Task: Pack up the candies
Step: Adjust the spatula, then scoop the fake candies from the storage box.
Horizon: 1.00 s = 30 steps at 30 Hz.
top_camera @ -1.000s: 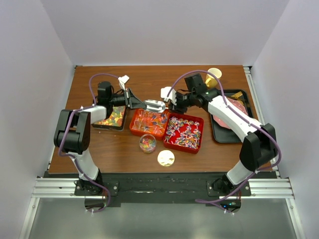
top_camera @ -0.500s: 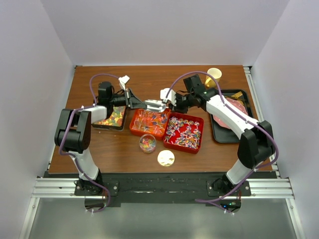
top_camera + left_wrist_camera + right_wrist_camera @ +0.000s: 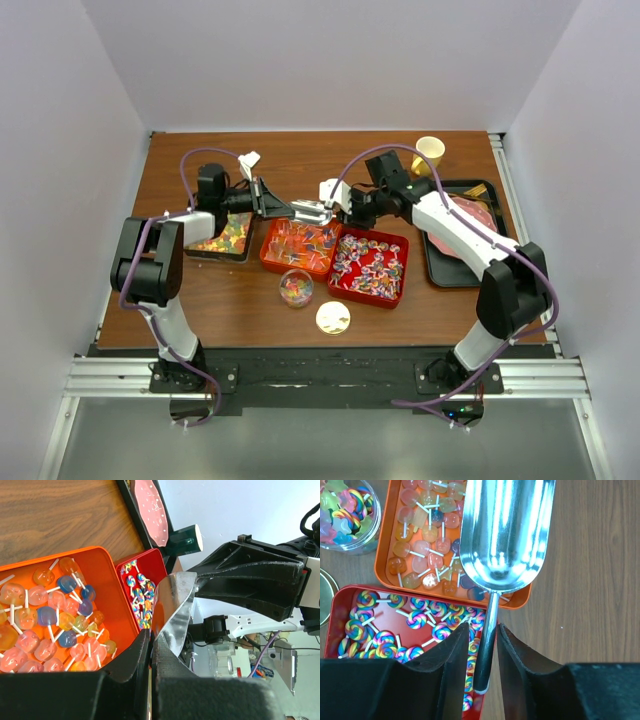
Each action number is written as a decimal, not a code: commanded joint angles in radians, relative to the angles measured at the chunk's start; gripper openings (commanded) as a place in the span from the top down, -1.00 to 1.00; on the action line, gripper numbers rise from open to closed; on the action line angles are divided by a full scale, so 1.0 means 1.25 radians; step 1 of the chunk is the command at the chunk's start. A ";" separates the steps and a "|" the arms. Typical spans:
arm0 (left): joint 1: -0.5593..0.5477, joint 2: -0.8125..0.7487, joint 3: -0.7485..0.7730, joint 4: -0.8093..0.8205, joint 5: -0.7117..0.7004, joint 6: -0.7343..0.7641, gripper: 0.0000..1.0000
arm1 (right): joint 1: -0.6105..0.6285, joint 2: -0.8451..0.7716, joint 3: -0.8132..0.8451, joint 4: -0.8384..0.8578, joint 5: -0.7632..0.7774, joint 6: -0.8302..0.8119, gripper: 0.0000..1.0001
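1. The candies lie in four lots around the two claws, which meet over the middle of the surface.
2. Clear-wrapped lollipops on white sticks fill an orange tray, directly below the left claw and just ahead of the right claw's fingertips.
3. Swirled lollipops fill a red tray that touches the orange one; they sit straight under the right claw.
4. Gummy pieces lie in a black tray behind the left claw, beneath its arm.
5. Mixed sweets sit in a clear jar, standing apart from both claws on the side of the arm bases, close to the orange tray's corner.
6. A metal scoop hangs above the orange tray with its bowl bare.
7. The left claw is clenched on the thin rim of the scoop's bowl.
8. The right claw's fingers flank the scoop's handle closely; whether they pinch it cannot be told.
9. A round gold lid lies beside the jar, nearer still to the arm bases.
10. A pink plate rests in a dark tray well beyond the right claw's wrist, and a mug stands behind that arm.
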 commanded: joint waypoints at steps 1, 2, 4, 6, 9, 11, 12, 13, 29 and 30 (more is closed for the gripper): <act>0.001 0.001 0.025 0.020 0.006 -0.009 1.00 | 0.018 -0.017 0.009 0.046 0.034 0.014 0.41; -0.001 0.001 0.025 0.020 0.006 -0.009 1.00 | 0.025 -0.021 -0.002 0.069 0.042 0.019 0.42; -0.002 0.001 0.026 0.021 0.006 -0.011 1.00 | 0.032 -0.022 -0.007 0.082 0.056 0.018 0.39; -0.003 0.002 0.026 0.023 0.007 -0.012 1.00 | 0.043 -0.018 -0.003 0.079 0.064 0.013 0.43; -0.003 -0.001 0.023 0.023 0.007 -0.012 1.00 | 0.048 -0.017 -0.003 0.082 0.077 0.009 0.59; -0.003 -0.004 0.021 0.023 0.008 -0.010 1.00 | 0.047 -0.017 -0.002 0.076 0.084 0.007 0.72; -0.003 -0.006 0.017 0.023 0.008 -0.009 1.00 | 0.047 -0.017 -0.001 0.071 0.088 0.006 0.78; -0.002 -0.007 0.017 0.021 0.007 -0.010 1.00 | 0.047 -0.017 0.000 0.065 0.089 0.000 0.91; 0.129 -0.195 -0.014 -0.393 -0.183 0.321 -0.04 | 0.053 0.221 0.471 -0.443 0.317 -0.440 1.00; 0.129 -0.211 -0.015 -0.414 -0.199 0.352 -0.04 | 0.059 0.234 0.497 -0.462 0.356 -0.459 1.00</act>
